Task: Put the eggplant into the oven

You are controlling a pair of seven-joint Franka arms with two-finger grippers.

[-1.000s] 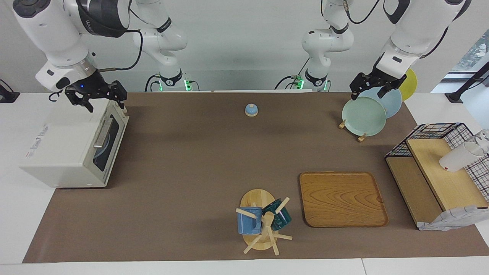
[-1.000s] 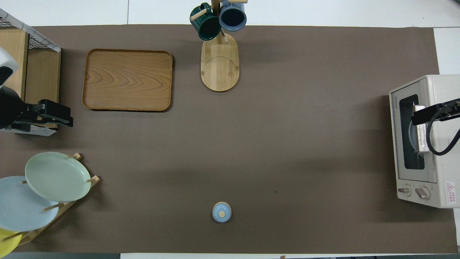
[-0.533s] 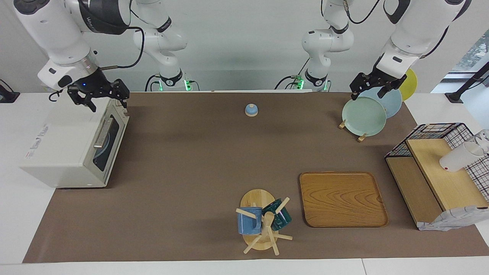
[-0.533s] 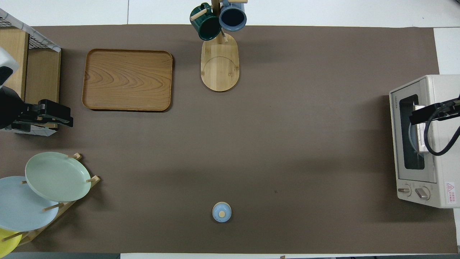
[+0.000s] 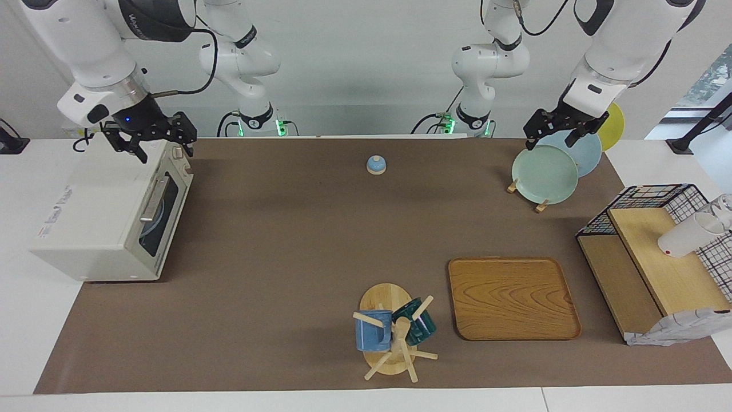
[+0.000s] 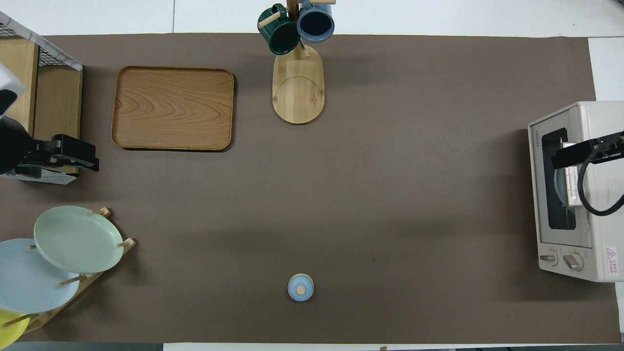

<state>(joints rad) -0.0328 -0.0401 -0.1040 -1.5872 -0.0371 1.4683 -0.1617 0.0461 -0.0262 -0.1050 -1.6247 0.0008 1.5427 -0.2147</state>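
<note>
No eggplant: nowhere in view
Oven (image 5: 108, 220): mid-left, door shut
Right claw (image 5: 153, 143): wide, empty, above oven
Left claw (image 5: 563, 127): wide, empty, upper right
Progress: likely finished

The oven (image 6: 580, 195) bears the brand TOSHIBA in small dark letters along its front frame, at the end away from its knobs. A red-and-white warning sticker (image 6: 610, 255) sits on its top beside the knobs; its print is unreadable.
</note>
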